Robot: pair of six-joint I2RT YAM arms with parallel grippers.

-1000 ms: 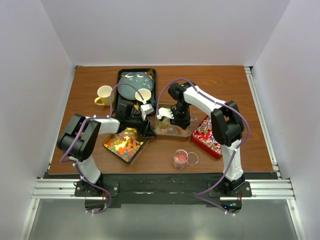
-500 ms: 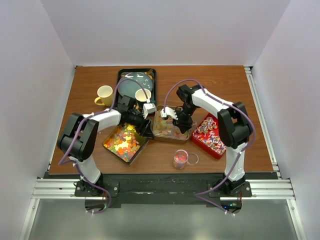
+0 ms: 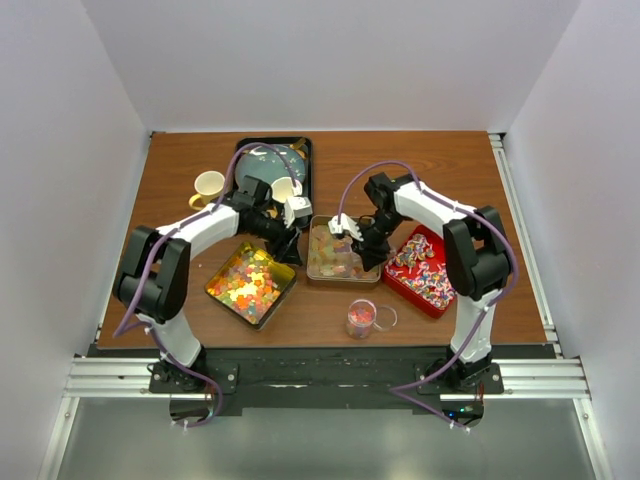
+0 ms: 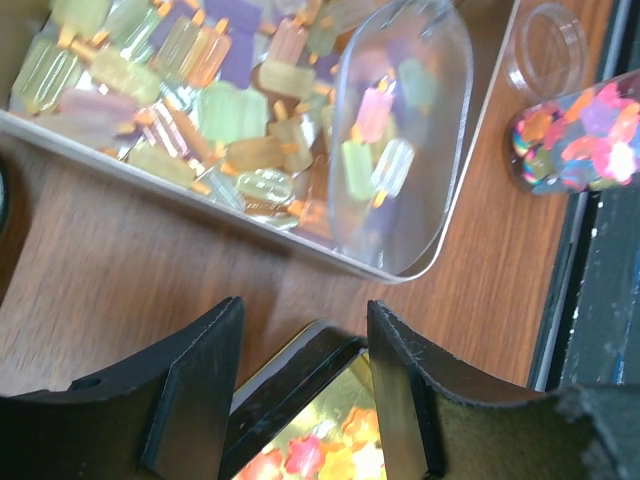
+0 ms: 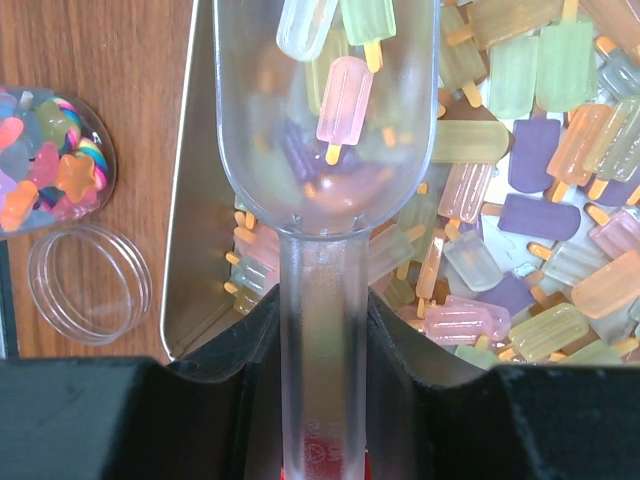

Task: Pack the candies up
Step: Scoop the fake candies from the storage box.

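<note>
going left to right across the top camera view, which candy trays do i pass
gold square metal tray of bright multicoloured candies -> silver rectangular metal tray of pastel candies -> red rectangular tray of striped wrapped candies

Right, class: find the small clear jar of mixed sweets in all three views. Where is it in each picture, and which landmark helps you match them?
Top external: the jar stands low in the picture, near the centre.
Left wrist: jar at the right edge, upper part.
Right wrist: jar at the left edge, partly cut off.
Shared landmark: its clear lid, lying right beside it.
</note>
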